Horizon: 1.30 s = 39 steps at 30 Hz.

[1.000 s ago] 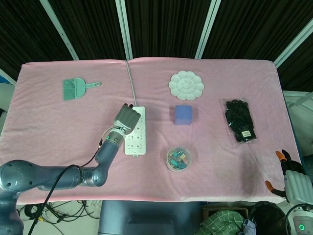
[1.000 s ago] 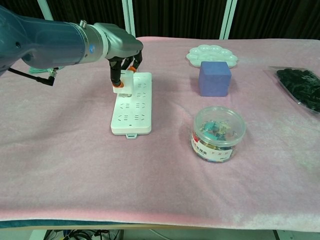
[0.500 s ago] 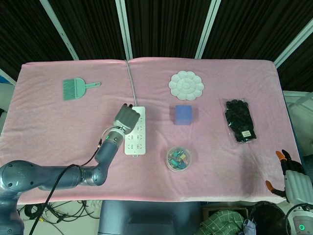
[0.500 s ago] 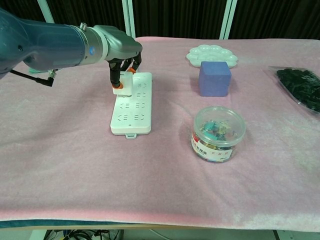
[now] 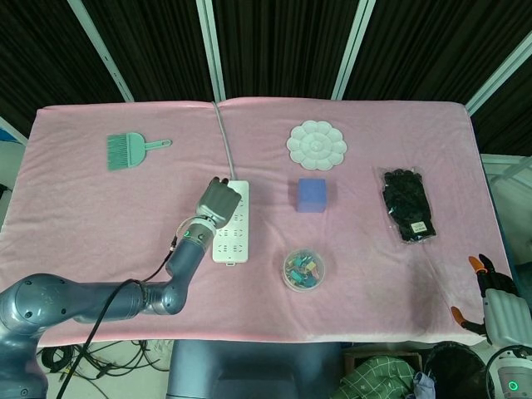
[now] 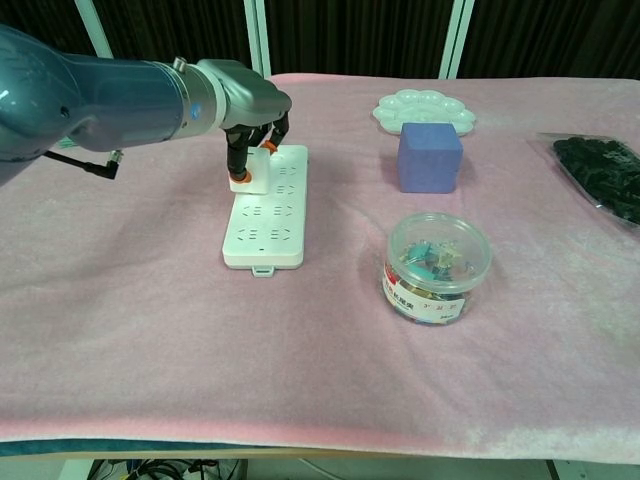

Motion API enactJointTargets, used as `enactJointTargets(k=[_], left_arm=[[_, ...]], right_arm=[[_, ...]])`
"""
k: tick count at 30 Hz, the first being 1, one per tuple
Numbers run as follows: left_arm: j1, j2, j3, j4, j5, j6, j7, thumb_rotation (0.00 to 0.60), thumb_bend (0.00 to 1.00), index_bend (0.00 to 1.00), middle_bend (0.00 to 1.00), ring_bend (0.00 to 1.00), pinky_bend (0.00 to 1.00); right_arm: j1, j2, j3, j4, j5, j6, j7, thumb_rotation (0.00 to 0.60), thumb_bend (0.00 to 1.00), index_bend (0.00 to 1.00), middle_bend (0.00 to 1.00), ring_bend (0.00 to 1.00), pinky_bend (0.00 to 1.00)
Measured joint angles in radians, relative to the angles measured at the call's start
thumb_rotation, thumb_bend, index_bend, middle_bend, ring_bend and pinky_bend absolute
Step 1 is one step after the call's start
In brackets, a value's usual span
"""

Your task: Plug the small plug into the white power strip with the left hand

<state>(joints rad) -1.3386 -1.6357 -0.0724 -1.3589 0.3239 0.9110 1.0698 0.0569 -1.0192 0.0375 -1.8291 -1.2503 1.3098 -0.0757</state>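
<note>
The white power strip [image 6: 268, 215] lies lengthwise on the pink cloth, left of centre, its grey cord [image 5: 224, 137] running to the far edge. My left hand [image 6: 250, 110] hovers over the strip's far end and pinches the small white plug [image 6: 250, 172], which sits on the strip's left sockets. From the head view the left hand [image 5: 216, 201] covers the plug, and the strip [image 5: 232, 237] shows below it. How deep the pins sit cannot be seen. My right hand [image 5: 494, 298] hangs off the table's near right corner, fingers apart, holding nothing.
A blue cube [image 6: 429, 157] and a white palette dish [image 6: 424, 109] stand right of the strip. A clear tub of clips [image 6: 438, 266] sits nearer the front. A black bag [image 6: 605, 175] lies at the right edge. A green brush [image 5: 131, 150] lies far left.
The left hand with the plug has shifted slightly right and lower over the strip, and the strip itself has nudged a little rightward. The right hand has not moved.
</note>
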Motion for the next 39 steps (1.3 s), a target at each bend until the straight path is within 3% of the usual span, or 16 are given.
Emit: enactJointTargets(k=[15,21,39], left_arm=[[-0.028,-0.043,-0.003,0.029,-0.020,-0.001,0.040,0.600,0.49,0.62,0.60,0.21,0.31],[-0.024,-0.056,0.007,0.049,-0.019,-0.008,0.043,0.600,0.49,0.62,0.60,0.22,0.40],[0.000,-0.082,0.016,0.107,0.033,-0.037,0.007,0.600,0.48,0.61,0.60,0.23,0.38]], right_arm=[[0.000,0.001,-0.002,-0.002,-0.004,-0.002,0.002,0.600,0.19,0.00,0.02,0.15,0.11],[0.000,0.002,-0.003,-0.002,-0.005,-0.002,0.004,0.600,0.19,0.00,0.02,0.15,0.11],[0.001,0.002,-0.002,-0.002,-0.002,-0.003,0.003,0.600,0.19,0.00,0.02,0.15,0.11]])
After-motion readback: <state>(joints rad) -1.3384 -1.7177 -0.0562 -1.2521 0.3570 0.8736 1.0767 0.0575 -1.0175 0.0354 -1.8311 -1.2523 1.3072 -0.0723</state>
